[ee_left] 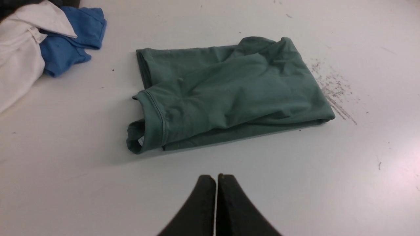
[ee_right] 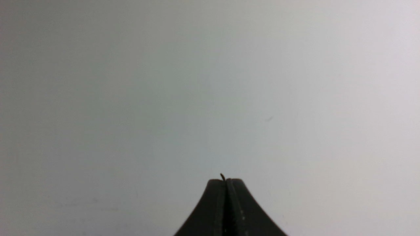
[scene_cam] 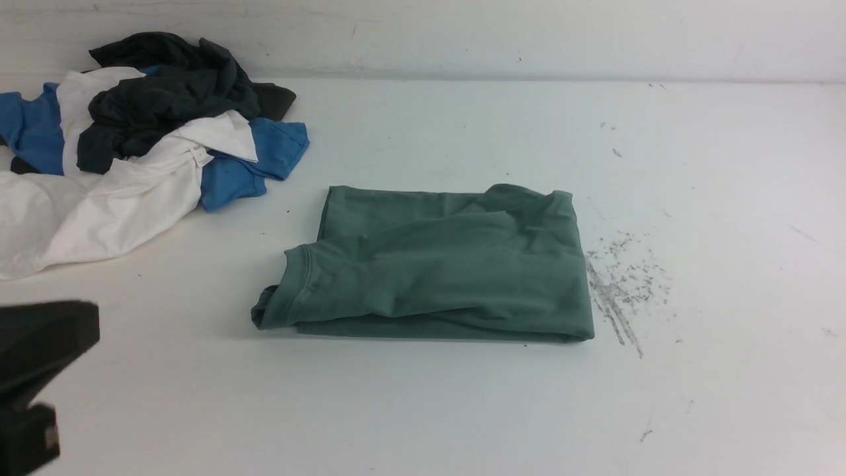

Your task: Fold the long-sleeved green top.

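Note:
The green long-sleeved top [scene_cam: 436, 264] lies folded into a rough rectangle at the middle of the white table [scene_cam: 462, 410]; a ribbed edge curls at its left end [ee_left: 147, 124]. My left gripper [ee_left: 216, 177] is shut and empty, hovering over bare table on the near side of the top [ee_left: 229, 91], apart from it. In the front view its dark body [scene_cam: 39, 370] shows at the lower left edge. My right gripper [ee_right: 225, 180] is shut, holding nothing, over bare table; it does not show in the front view.
A heap of dark charcoal [scene_cam: 165, 92], blue [scene_cam: 264, 158] and white garments [scene_cam: 99, 205] lies at the back left. Grey scuff marks [scene_cam: 621, 284] streak the table just right of the top. A wall [scene_cam: 462, 33] bounds the table's far edge.

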